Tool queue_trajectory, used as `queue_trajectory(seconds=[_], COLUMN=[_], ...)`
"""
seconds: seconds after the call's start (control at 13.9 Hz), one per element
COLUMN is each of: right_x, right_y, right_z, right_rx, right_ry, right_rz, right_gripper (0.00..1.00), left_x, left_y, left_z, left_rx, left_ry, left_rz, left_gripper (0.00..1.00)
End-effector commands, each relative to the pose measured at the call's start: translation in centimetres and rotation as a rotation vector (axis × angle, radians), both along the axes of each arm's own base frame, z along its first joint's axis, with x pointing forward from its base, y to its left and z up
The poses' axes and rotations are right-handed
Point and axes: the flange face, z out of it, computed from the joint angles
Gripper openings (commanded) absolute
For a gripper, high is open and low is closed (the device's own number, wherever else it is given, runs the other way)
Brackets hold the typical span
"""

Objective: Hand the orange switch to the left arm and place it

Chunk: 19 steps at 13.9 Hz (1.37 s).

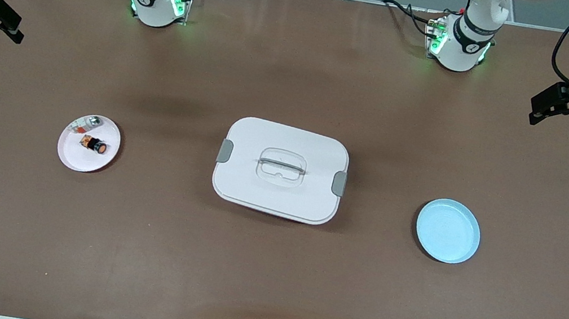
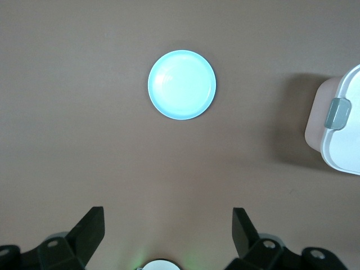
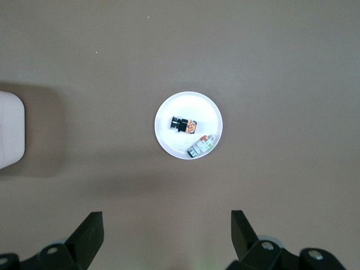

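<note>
The orange switch point(image 1: 94, 145) lies on its side on the pink plate point(image 1: 84, 162), toward the right arm's end of the table. It also shows in the right wrist view point(image 3: 184, 124). The white box point(image 1: 280, 170) sits shut at the table's middle, between the two plates. My right gripper point(image 1: 4, 21) hangs open and empty, high over the right arm's end of the table; its wrist view point(image 3: 167, 225) looks down on the pink plate point(image 3: 202, 112). My left gripper point(image 1: 544, 106) hangs open and empty, high over the left arm's end point(image 2: 167, 225).
A small silvery-green piece point(image 1: 87, 122) lies beside the switch on the pink plate and shows in the right wrist view point(image 3: 201, 146). An empty light-blue plate point(image 1: 448, 231) sits toward the left arm's end point(image 2: 181, 84). The box's edge shows in both wrist views point(image 2: 343, 124) point(image 3: 8, 129).
</note>
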Motion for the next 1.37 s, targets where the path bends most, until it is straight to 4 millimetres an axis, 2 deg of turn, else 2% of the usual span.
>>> queue_trajectory(seconds=[0.0,0.43,0.65,0.72,1.01,1.3], right_x=[0.3,0.3,0.8,1.2,3.3,7.7], right_y=[0.2,0.2,0.0,0.0,1.3,0.6], right_z=[0.4,0.6,0.8,0.4,-2.7,-9.2], right_rx=[0.017,0.016,0.017,0.017,0.008,0.017], right_ry=[-0.006,-0.012,-0.017,-0.008,0.046,0.127], right_rz=[-0.007,-0.007,-0.014,-0.007,0.025,0.019], right_gripper=[1.0,1.0,1.0,1.0,1.0,1.0], left_x=[0.1,0.1,0.2,0.4,0.5,0.5], left_y=[0.2,0.3,0.3,0.3,0.2,0.3], left_z=[0.5,0.5,0.5,0.2,0.2,0.2], left_rx=[-0.005,-0.005,-0.005,-0.007,-0.01,-0.011], left_ry=[0.005,0.005,0.007,0.011,0.01,0.01], left_rz=[-0.017,-0.014,-0.016,-0.016,-0.016,-0.016], left_gripper=[1.0,1.0,1.0,1.0,1.0,1.0])
